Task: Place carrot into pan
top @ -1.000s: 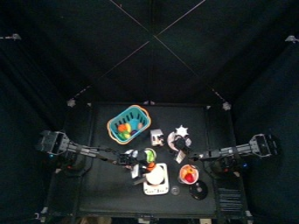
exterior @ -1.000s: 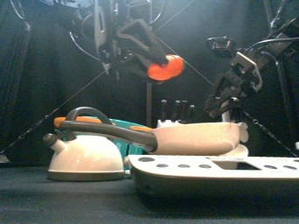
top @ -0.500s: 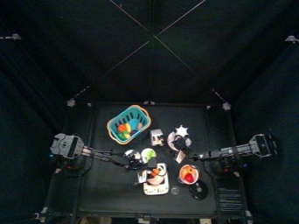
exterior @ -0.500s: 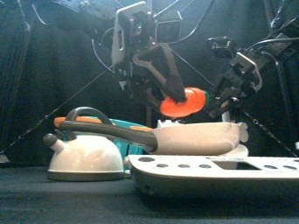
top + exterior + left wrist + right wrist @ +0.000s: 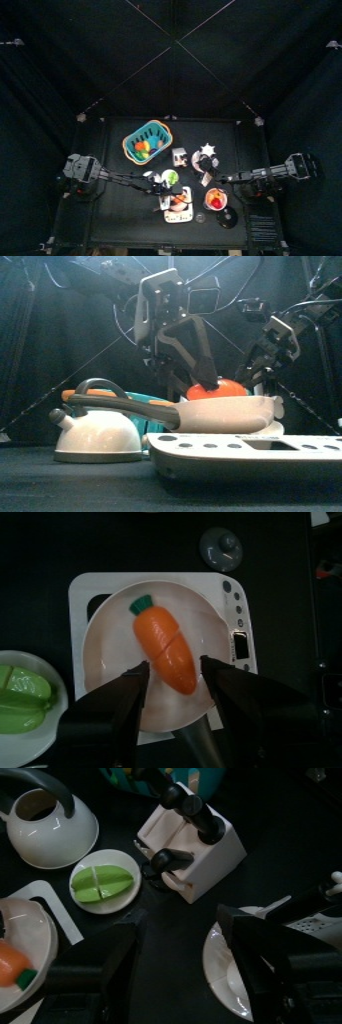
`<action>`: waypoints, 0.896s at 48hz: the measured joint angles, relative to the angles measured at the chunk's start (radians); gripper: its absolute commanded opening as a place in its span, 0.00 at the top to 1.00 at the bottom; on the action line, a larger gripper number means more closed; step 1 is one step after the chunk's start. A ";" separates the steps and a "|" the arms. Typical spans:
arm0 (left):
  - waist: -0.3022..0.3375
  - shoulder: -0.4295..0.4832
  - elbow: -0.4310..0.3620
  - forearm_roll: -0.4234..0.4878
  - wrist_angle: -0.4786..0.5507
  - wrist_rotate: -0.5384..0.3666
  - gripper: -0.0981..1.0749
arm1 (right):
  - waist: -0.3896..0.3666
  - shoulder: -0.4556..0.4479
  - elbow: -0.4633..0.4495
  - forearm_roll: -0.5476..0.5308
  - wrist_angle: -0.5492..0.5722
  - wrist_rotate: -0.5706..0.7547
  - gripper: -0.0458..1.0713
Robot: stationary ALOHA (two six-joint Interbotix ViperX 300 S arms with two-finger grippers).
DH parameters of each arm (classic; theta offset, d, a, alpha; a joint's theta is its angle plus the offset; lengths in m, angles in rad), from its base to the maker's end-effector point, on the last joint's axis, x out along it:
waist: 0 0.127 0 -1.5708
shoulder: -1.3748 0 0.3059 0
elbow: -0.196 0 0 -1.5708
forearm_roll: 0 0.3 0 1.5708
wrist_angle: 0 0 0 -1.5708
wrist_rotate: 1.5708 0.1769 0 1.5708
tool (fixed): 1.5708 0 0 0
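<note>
Left claw released astride carrot, lying in pan, right claw released

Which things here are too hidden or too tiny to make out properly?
- Carrot: front view, pan rim hides its underside; resting or hanging, unclear.
- Basket contents: top view, too small.
- Basket: front view, kettle hides it.
- Right hand: right wrist view, what's beneath is cut off.

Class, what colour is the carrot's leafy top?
Teal-green, on the orange carrot; clearest in the left wrist view.
</note>
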State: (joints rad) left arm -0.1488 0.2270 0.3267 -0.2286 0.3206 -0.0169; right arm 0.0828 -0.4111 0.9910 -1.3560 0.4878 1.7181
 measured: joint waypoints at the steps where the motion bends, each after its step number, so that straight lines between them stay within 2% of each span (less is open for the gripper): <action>1: -0.002 0.000 0.000 0.002 -0.002 -0.002 0.17 | 0.000 -0.002 -0.002 0.000 0.000 0.000 0.15; 43: 0.002 -0.031 0.015 0.018 -0.124 -0.005 0.16 | 0.000 0.002 0.000 0.000 0.000 0.000 0.15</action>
State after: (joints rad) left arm -0.1473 0.1963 0.3421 -0.2102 0.1963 -0.0215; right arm 0.0828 -0.4096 0.9910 -1.3560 0.4878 1.7181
